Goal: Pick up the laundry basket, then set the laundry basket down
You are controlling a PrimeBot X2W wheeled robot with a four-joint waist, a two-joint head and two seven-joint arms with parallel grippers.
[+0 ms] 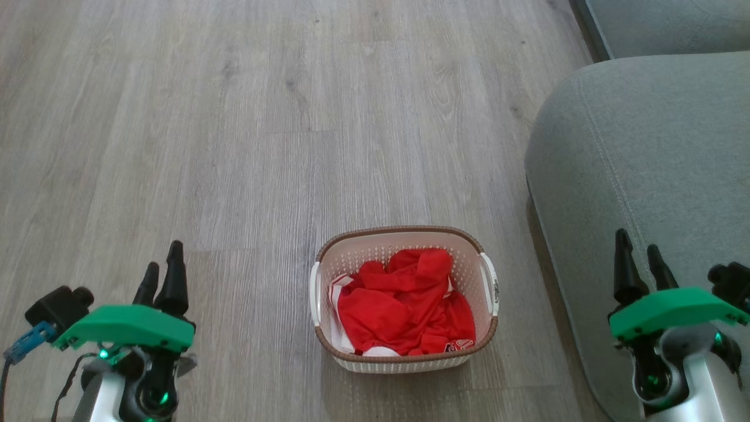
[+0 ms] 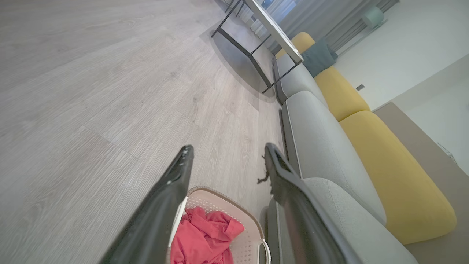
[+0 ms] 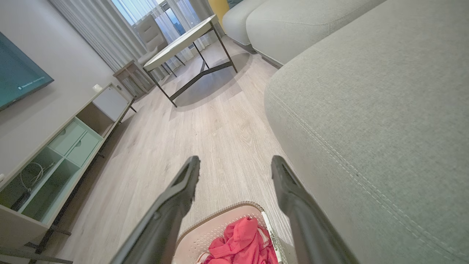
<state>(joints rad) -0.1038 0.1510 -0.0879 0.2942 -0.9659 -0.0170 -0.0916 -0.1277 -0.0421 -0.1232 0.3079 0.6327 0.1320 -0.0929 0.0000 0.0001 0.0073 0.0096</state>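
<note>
Farther off, past the laundry basket (image 3: 205,238), a television (image 3: 16,79)

Laundry basket (image 1: 404,364) on the wood floor (image 1: 234,146), an end effector low at each side of the frame.

The cream perforated basket with its brown rim stands at lower centre, upright, with crumpled red-and-white clothing (image 1: 404,310) inside and a white handle on each short side. The left end effector (image 1: 164,258) sits at the lower left and the right end effector (image 1: 637,241) at the lower right, dark fingers pointing up the frame, both well apart from the basket and holding nothing. A grey sofa (image 1: 644,146) takes up the right side, just beside the basket.
</note>
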